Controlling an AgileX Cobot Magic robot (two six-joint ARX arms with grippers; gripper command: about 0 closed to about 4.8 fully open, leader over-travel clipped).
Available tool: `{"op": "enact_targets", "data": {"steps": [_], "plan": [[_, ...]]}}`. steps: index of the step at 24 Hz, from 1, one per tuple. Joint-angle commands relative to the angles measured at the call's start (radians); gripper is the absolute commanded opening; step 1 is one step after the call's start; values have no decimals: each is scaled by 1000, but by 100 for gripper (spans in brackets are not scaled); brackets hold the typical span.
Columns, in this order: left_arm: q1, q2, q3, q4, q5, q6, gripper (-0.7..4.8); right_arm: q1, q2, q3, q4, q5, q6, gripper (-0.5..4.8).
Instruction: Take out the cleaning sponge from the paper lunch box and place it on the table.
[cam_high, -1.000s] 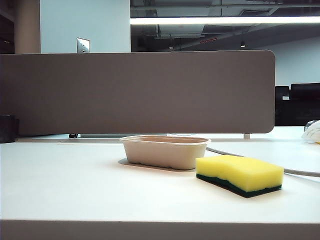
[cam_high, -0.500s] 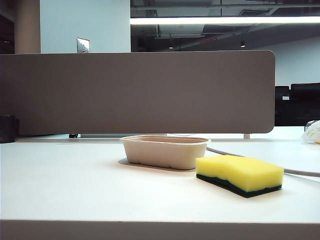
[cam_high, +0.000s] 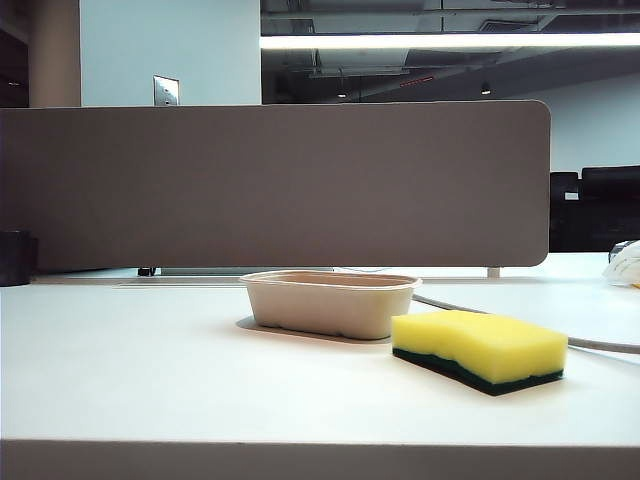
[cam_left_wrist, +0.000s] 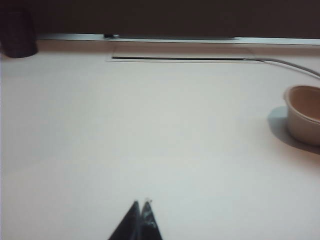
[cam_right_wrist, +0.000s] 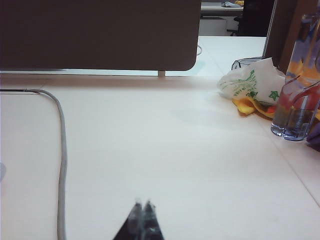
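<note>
Both grippers are pinched shut and hold nothing; the left gripper (cam_left_wrist: 141, 204) hangs over bare table (cam_left_wrist: 150, 140), its two dark fingertips pressed together, with the paper lunch box (cam_left_wrist: 304, 115) well off at about two o'clock from it; the right gripper (cam_right_wrist: 142, 204) is likewise closed tip to tip above bare tabletop, a grey cable (cam_right_wrist: 62, 165) running past at its nine o'clock, a plastic bag (cam_right_wrist: 252, 82) and a drinking glass (cam_right_wrist: 296, 112) out near two o'clock. From the exterior view, the cleaning sponge (cam_high: 480, 347) lies flat on the table, yellow side up, just beside the lunch box at its four o'clock; the grey-brown partition (cam_high: 275, 185) stands behind. Nothing has shifted since a second ago; box, sponge and arms look just the same.
</note>
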Motion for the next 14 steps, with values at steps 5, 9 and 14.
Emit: {"op": "enact_targets", "data": {"steps": [5, 9, 14], "plan": [[1, 0, 1, 15, -48, 1, -5, 0, 0, 4, 17, -3, -2, -8], [0, 0, 1, 15, -47, 0, -5, 0, 0, 4, 18, -3, -2, -8], [0, 0, 1, 12, -47, 1, -5, 0, 0, 4, 17, -2, -2, -8]]}}
